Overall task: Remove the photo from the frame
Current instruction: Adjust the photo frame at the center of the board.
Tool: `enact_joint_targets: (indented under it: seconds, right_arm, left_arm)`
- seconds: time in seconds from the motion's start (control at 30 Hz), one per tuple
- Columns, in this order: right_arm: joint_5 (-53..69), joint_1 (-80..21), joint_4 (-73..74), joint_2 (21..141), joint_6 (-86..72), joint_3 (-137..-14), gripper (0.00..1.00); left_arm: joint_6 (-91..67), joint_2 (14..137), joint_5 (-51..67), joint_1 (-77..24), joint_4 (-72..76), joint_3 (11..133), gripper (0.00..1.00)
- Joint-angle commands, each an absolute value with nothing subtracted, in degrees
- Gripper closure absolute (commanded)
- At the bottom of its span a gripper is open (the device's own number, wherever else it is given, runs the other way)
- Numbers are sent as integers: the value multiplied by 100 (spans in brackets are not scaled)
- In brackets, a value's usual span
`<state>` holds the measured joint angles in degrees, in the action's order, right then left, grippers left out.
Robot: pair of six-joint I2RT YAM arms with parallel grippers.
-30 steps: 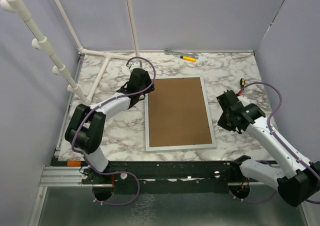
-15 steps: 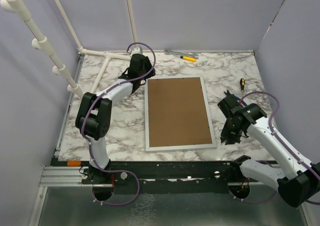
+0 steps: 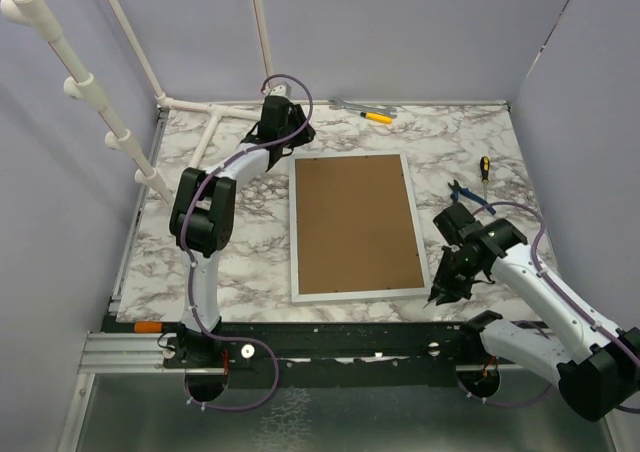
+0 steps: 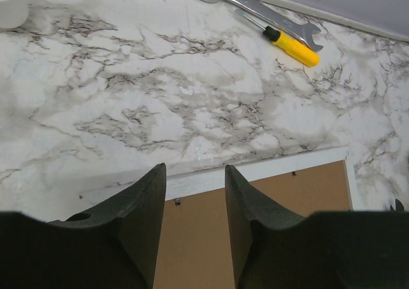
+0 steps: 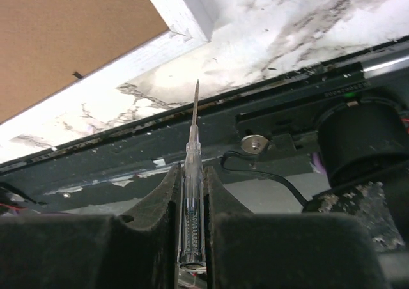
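A screwdriver (image 5: 193,149) was pinched in the right gripper (image 5: 192,174), likely for levering the frame's (image 3: 355,294) tabs (image 4: 177,201); the left gripper (image 4: 195,180) was spread.

- frame (image 3: 357,227): white edge, plain brown back
- table (image 3: 245,252): white marble look, grey-black veins all over
- yellow screwdriver (image 4: 293,46): bright yellow handle, black collar
- wrench (image 4: 259,9): silver
- clear screwdriver (image 5: 192,193): see-through handle
- walls (image 3: 400,32): pale lilac

The white-and-black left arm (image 3: 215,177) stretches far forward, its black two-finger left gripper (image 4: 195,174) angled down with jaws parted, while the right arm (image 3: 540,292) folds low and inward, its right gripper (image 5: 190,174) clamped on a slim clear-handled screwdriver (image 5: 191,155).
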<state>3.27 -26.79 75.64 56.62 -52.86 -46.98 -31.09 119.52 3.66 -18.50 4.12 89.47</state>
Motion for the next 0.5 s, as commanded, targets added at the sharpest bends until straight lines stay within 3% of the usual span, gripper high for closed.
enact_joint_targets:
  seconds: [0.0,0.47]
  right_arm:
    - [549,-2678,6926,5722,-5529,-4589,100]
    - [-1048,-2673,7011,6564,-5675,-5350,99]
  left_arm:
    - [-3071,12378,917,-1752,401,9394,57]
    - [-3127,13164,917,-1707,387,10021,58]
